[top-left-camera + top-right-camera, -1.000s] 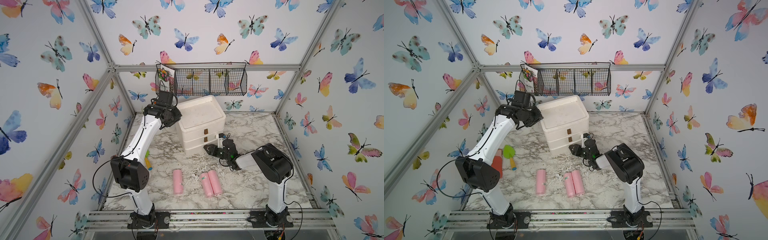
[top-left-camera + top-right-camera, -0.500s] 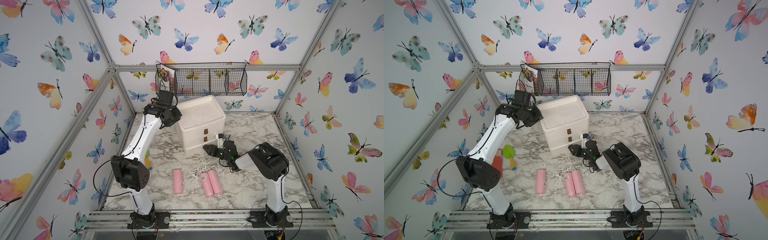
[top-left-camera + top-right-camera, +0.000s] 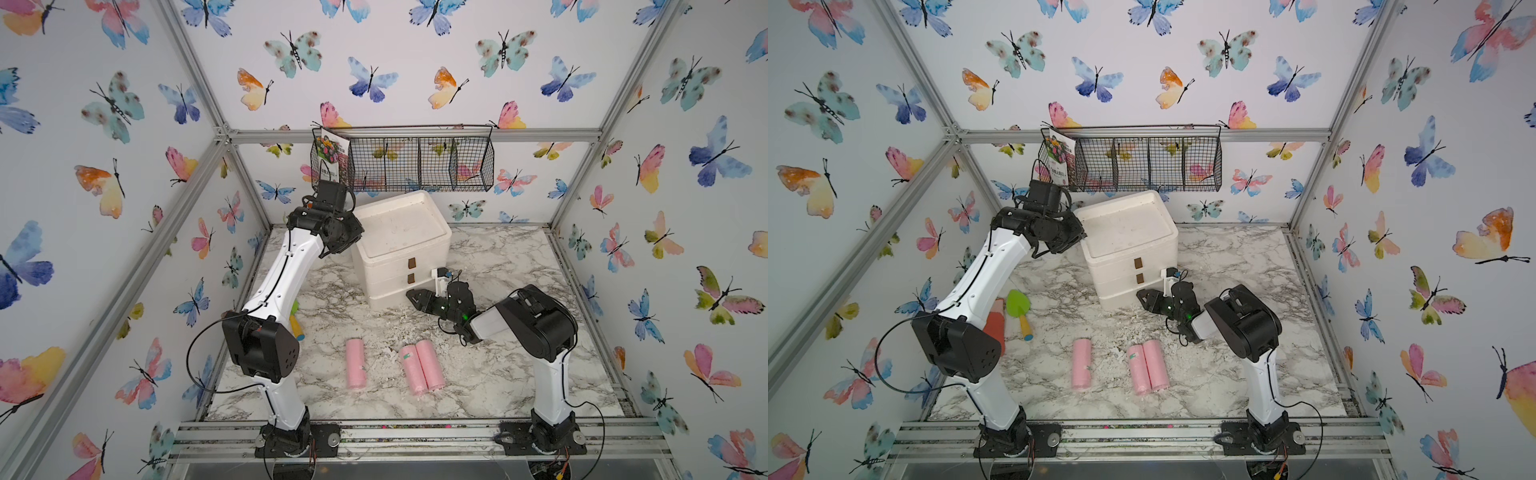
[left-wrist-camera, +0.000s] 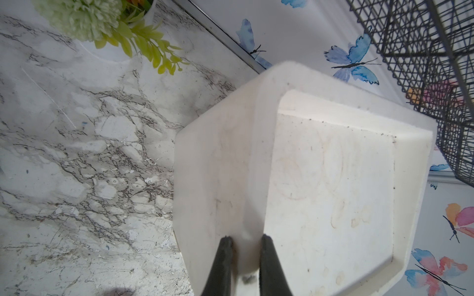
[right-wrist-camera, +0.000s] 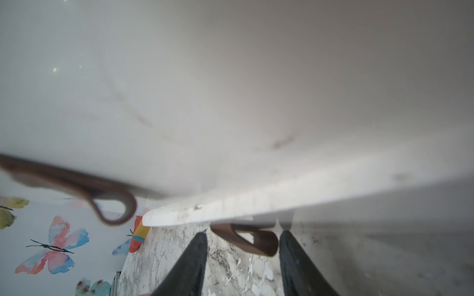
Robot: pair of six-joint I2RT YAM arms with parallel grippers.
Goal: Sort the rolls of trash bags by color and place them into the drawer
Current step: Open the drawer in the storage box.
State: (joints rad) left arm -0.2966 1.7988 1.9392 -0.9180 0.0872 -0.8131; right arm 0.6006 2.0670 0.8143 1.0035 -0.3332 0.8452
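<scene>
The right arm folds low, right gripper [image 5: 242,235] at the front of the drawer unit [image 3: 390,272], jaws apart either side of a brown pull loop [image 5: 266,246]; the left arm reaches up and back, left gripper [image 4: 245,238] pinched shut on the unit's top rim; three pink rolls [image 3: 356,363] lie on the marble table [image 3: 519,374] nearer the front, drawers closed; a wire basket [image 3: 415,164] hangs behind on butterfly wallpaper [image 3: 374,50]

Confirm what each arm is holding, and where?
Left gripper: jaws pinch top rim of drawer unit. Right gripper: brown pull tab between jaws, grip unclear.
</scene>
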